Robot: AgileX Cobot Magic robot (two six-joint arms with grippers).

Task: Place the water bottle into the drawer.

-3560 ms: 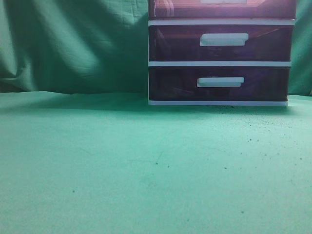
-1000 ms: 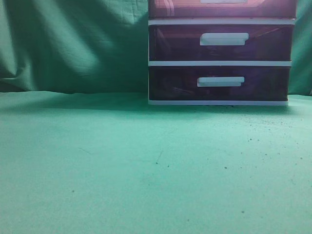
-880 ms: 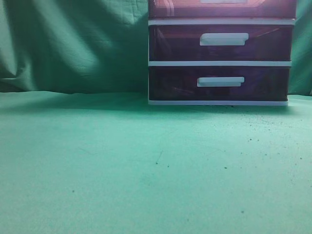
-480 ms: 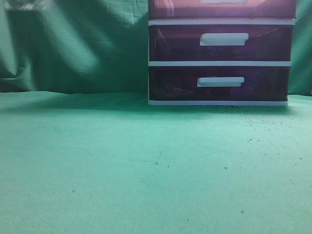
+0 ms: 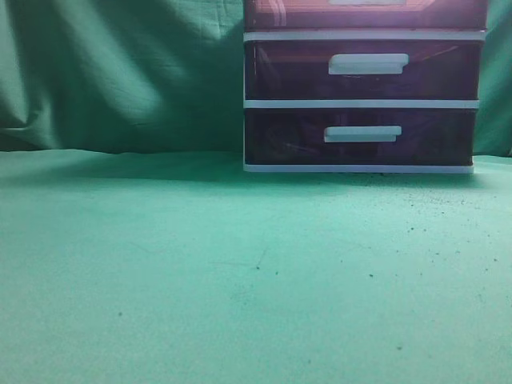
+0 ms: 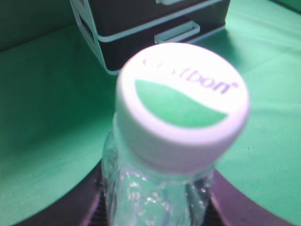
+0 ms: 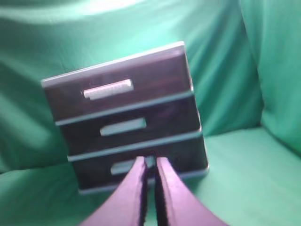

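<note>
My left gripper (image 6: pixel 155 209) is shut on the clear water bottle (image 6: pixel 155 188), whose white cap with a green mark (image 6: pixel 182 104) fills the left wrist view. The white-framed drawer unit (image 6: pixel 141 19) lies beyond the cap. In the exterior view only the lower strip of the top drawer (image 5: pixel 364 14) shows at the upper edge; neither gripper nor the bottle is in that view. In the right wrist view the top drawer (image 7: pixel 117 87) looks pushed in, with its white bar handle (image 7: pixel 107 88). My right gripper (image 7: pixel 150 162) is shut and empty, some way in front of the unit.
The two lower drawers (image 5: pixel 360 68) (image 5: pixel 360 136) are pushed in. The unit stands at the back right of a green cloth-covered table (image 5: pixel 240 272). A green cloth backdrop (image 5: pixel 120 72) hangs behind.
Half a second ago a blurred clear object showed at the top left corner of the exterior view; it is out of that view now. The drawer unit has not moved.
</note>
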